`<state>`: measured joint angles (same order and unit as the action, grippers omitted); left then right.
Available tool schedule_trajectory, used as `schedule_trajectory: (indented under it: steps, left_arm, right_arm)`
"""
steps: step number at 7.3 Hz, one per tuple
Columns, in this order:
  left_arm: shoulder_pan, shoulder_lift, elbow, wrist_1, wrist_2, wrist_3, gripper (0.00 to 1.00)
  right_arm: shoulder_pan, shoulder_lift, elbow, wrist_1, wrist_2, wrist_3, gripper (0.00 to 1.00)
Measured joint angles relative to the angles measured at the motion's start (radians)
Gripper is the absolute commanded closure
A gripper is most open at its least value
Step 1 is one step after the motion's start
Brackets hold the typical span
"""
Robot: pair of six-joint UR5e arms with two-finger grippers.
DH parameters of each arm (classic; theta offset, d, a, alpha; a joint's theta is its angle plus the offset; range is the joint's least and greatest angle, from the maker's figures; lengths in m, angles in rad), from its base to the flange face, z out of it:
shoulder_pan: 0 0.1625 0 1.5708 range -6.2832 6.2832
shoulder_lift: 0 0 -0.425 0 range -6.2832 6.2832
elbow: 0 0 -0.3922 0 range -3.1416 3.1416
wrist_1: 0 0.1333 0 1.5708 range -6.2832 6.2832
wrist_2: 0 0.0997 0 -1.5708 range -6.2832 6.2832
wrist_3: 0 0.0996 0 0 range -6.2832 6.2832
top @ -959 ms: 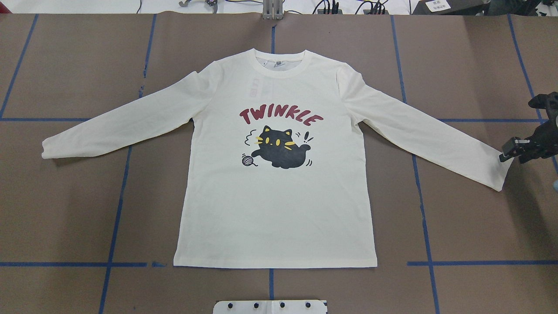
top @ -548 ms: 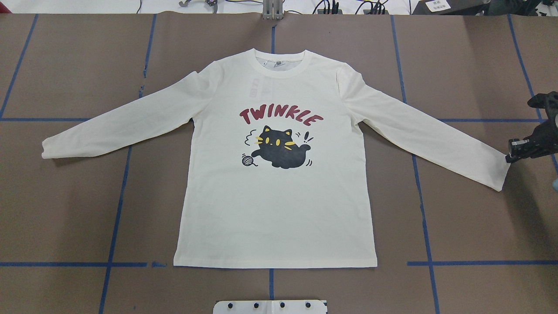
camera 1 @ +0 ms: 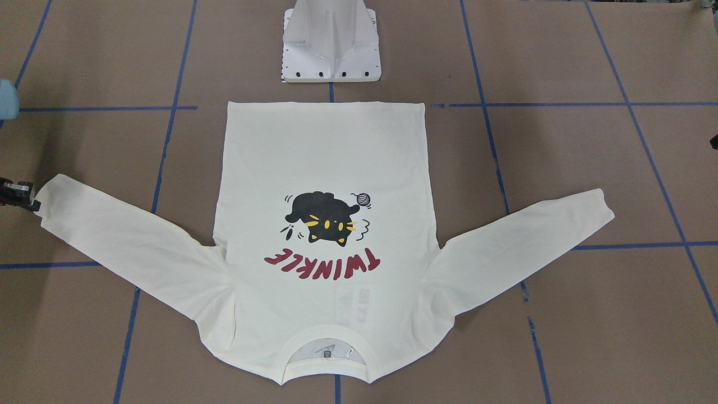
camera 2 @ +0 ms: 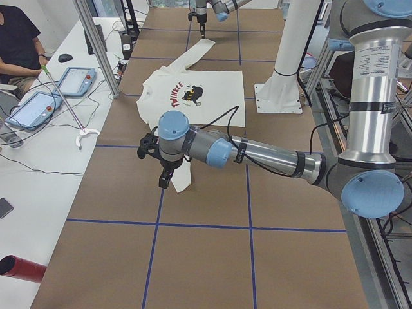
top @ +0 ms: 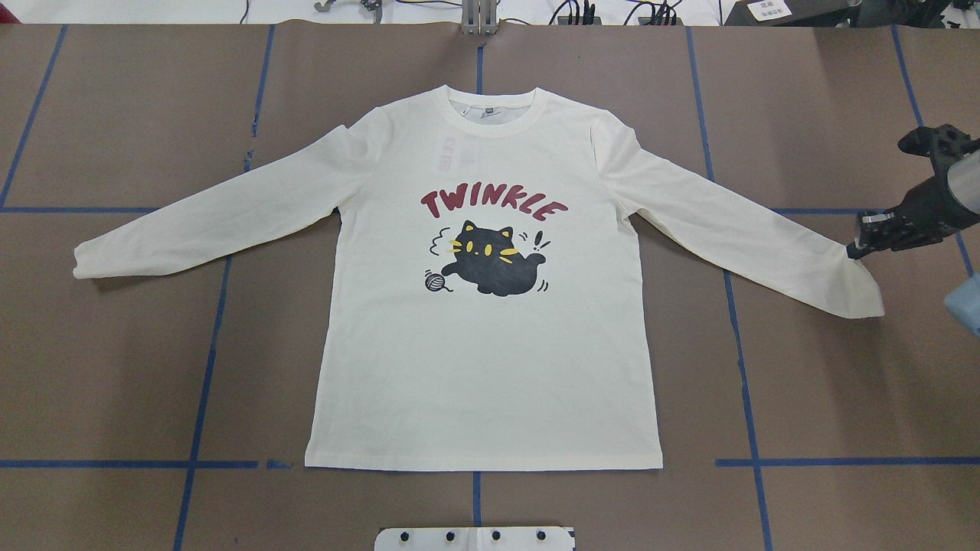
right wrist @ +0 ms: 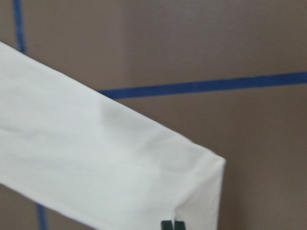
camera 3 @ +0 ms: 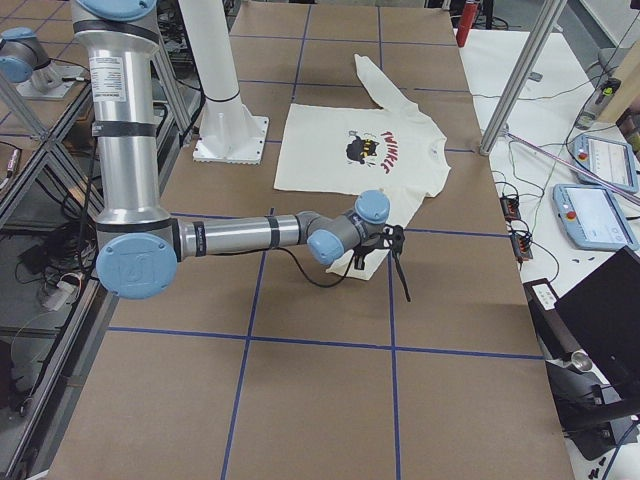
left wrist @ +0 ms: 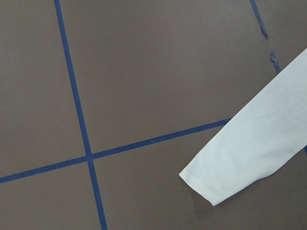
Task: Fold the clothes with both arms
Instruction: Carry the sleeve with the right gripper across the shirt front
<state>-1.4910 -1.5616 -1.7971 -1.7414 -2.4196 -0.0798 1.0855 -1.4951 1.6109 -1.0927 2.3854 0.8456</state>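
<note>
T-shirt (top: 490, 367) lies flat, print up, mid-table (top: 115, 367), collar pointing away from the pedestal (camera 1: 331, 45) and hem twd it; long axis runs cuff to cuff across the table, sleeves slanting hemward. Right gripper (top: 851, 251) is at the far corner of the robot's-right cuff, jaws nearly together, pinching the fabric edge. Left gripper (camera 2: 165, 182) hangs over the other cuff; can't tell its jaw gap.

right gripper (top: 856, 250): has moved left and slightly farther away, carrying the sleeve end's far corner up and inward, jaws now pinched together there.
cuff (top: 861, 291) of T-shirt (top: 490, 367): far corner carried left with the gripper; end edge now slants.
</note>
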Motion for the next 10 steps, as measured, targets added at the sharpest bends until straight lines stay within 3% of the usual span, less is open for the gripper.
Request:
schedule_trajectory:
  steps: [3, 5, 7, 9, 10]
  left_arm:
    - [0.0, -0.005, 0.002, -0.002, 0.006, 0.0, 0.0]
    - [0.0, -0.011, 0.002, -0.004, 0.007, 0.0, 0.0]
    - [0.0, -0.016, -0.001, -0.007, 0.002, 0.0, 0.0]
    - [0.004, -0.021, -0.001, -0.01, -0.001, 0.0, 0.0]
    - [0.005, -0.022, -0.001, -0.012, -0.001, 0.001, 0.0]
  right_arm:
    - [-0.093, 0.358, 0.041, -0.121, -0.005, 0.378, 1.0]
    - [-0.184, 0.609, -0.022, -0.197, -0.125, 0.527, 1.0]
    - [-0.323, 0.881, -0.253, -0.169, -0.331, 0.628, 1.0]
    - [-0.45, 1.03, -0.488, 0.008, -0.513, 0.685, 1.0]
    - [-0.486, 1.078, -0.562, 0.052, -0.564, 0.698, 1.0]
